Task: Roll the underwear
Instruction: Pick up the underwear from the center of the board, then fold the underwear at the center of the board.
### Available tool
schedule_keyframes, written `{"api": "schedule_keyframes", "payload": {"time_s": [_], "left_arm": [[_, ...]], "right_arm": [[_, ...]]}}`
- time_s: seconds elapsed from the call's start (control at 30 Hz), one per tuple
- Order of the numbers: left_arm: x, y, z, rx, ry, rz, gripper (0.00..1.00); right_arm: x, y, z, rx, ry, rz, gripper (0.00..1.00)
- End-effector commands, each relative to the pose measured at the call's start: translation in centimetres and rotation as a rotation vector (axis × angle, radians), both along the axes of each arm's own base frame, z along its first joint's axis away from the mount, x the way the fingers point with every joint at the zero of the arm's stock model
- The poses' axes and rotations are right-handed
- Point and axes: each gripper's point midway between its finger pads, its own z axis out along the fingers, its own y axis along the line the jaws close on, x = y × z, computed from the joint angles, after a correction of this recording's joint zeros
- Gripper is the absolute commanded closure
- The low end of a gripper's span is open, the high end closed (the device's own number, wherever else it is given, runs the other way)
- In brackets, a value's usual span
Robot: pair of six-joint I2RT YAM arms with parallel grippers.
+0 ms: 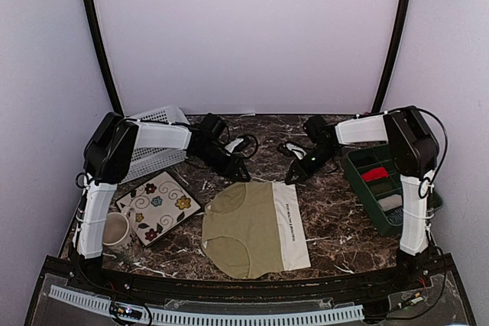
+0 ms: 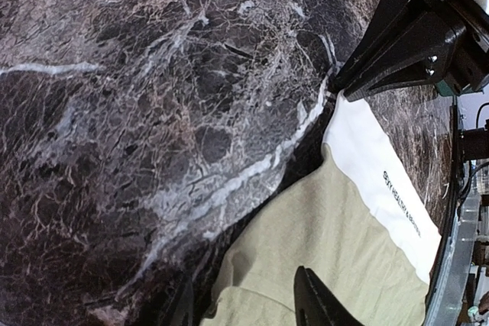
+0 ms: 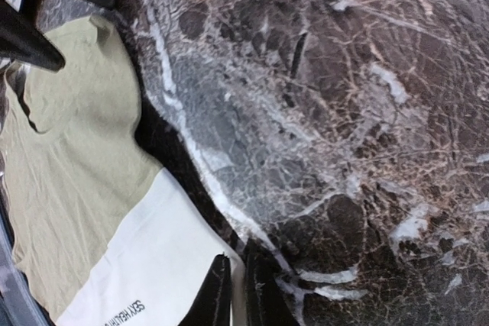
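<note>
A: Where's the garment?
B: 1 olive-khaki underwear (image 1: 248, 227) lies flat and unrolled on the marble table (image 1: 336, 211), near the front edge. Its cream waistband (image 1: 290, 223) is on the right side. No pink pair in view.
A: Grippers?
B: Both at the cloth's far edge, 1 per corner. Right gripper (image 3: 237, 284): fingers nearly pressed together, a sliver of the waistband corner pinched between them. Left gripper (image 2: 244, 299): fingers spread, straddling the olive cloth at the far-left corner, not clamped.
A: Why the corners?
B: My reading: taking 2 corners of 1 edge lets the arms lift it evenly, so the first turn starts straight.
A: Stage?
B: Early. Nothing folded yet. The left should close before any lift, or the cloth may skew.
A: The green bin (image 1: 355, 169)?
B: Right of the cloth, apart from it. A red roll (image 1: 374, 174) and a grey-white roll (image 1: 391, 202) sit in it. Likely where finished rolls go.
</note>
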Motion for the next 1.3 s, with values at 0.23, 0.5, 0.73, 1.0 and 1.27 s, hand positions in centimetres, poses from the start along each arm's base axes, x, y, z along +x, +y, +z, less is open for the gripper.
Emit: {"api": "schedule_keyframes", "payload": {"time_s": [0.23, 0.5, 0.73, 1.0, 1.27], "left_arm": [[0.7, -0.5, 0.7, -0.031, -0.019, -0.012, 0.89], [3.7, -1.5, 4.3, -0.091, -0.137, 0.002, 1.0], [4.0, -1.5, 6.5, -0.096, -0.19, -0.034, 1.0], [1.7, -0.8, 8.6, -0.122, -0.212, -0.057, 1.0], [-4.3, -1.2, 7.8, -0.122, -0.167, -0.121, 1.0]], "right_arm": [[-0.7, -2.1, -1.1, -0.118, 0.073, -0.065, 1.0], [2.6, -3.0, 2.4, -0.099, -0.032, -0.162, 1.0], [3.8, -2.8, 5.7, -0.069, -0.106, -0.179, 1.0], [0.3, -2.3, 7.0, -0.04, -0.101, -0.159, 1.0], [-5.1, -1.7, 5.4, -0.064, -0.057, -0.136, 1.0]]}}
